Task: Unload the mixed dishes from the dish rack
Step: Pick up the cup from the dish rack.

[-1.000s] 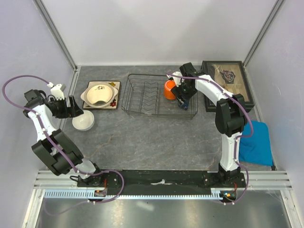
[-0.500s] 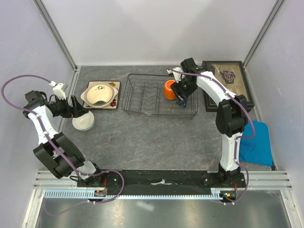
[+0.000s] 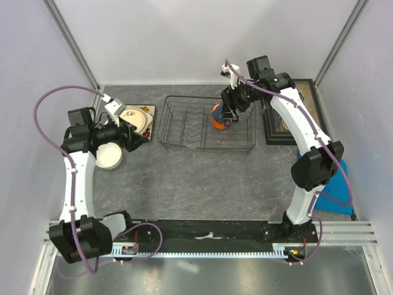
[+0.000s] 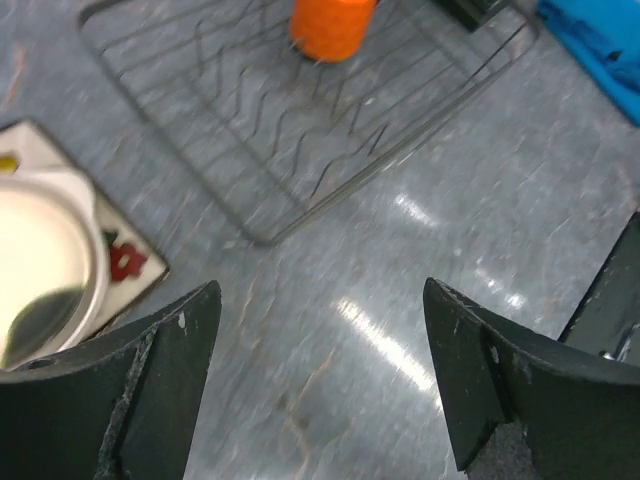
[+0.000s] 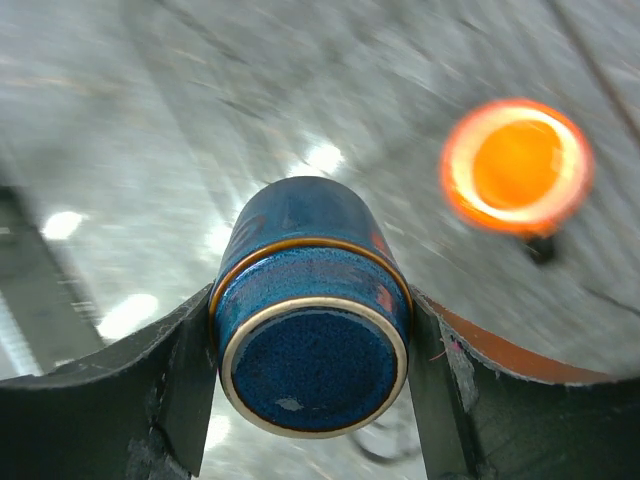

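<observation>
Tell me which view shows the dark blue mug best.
Right wrist: the dark blue mug fills the centre, clamped in the right hand. Top external shows only a small blue patch of it beside the orange cup; left wrist misses it.

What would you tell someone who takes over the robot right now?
Left claw: open and empty, beside the cream bowl.
Right claw: shut on the dark blue mug, over the dish rack.
Done: the cream bowl sits on the square plate and the white bowl is on the table, both left of the rack.
Left: set the mug down, then take the orange cup out of the rack.
</observation>
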Robot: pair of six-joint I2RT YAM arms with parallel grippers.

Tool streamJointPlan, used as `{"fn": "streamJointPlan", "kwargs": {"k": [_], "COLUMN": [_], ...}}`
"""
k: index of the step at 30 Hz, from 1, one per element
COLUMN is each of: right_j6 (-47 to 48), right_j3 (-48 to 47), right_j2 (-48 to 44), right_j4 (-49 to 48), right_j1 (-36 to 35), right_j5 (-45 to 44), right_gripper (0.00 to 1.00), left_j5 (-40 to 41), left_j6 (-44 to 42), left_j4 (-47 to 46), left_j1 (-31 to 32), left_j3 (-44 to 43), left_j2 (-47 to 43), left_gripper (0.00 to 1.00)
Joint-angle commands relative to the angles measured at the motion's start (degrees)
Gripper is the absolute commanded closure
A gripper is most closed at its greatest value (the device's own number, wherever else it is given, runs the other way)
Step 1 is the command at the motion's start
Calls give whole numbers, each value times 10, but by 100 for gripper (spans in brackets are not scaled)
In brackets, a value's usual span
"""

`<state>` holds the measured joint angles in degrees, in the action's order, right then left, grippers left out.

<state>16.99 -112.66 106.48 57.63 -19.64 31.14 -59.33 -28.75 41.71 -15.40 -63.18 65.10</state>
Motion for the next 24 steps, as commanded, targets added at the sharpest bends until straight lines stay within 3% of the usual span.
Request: {"fn": "streamJointPlan", "kwargs": {"k": [1, 5, 11, 19, 24], "right_j6": [-42, -65, -161, -358, -394], "right_j3": [-19, -4, 52, 161, 177], "right_j2": [-39, -53, -77, -122, -123], "right_j4": [-38, -80, -205, -487, -522], "right_j1": [0, 2, 0, -14, -20], "right_j5": [180, 249, 378, 414, 413], "right_gripper": [66, 66, 66, 65, 65], "left_j5": [27, 46, 98, 170, 188], "left_j6": [160, 260, 331, 372, 408], "left_j4": [-200, -297, -410, -465, -502], "left_j1": [72, 118, 200, 275, 308], "left_j3": [31, 43, 53, 22, 13], "left_j2": [-23, -16, -2, 49, 62], "left_gripper": [12, 12, 12, 12, 14]}}
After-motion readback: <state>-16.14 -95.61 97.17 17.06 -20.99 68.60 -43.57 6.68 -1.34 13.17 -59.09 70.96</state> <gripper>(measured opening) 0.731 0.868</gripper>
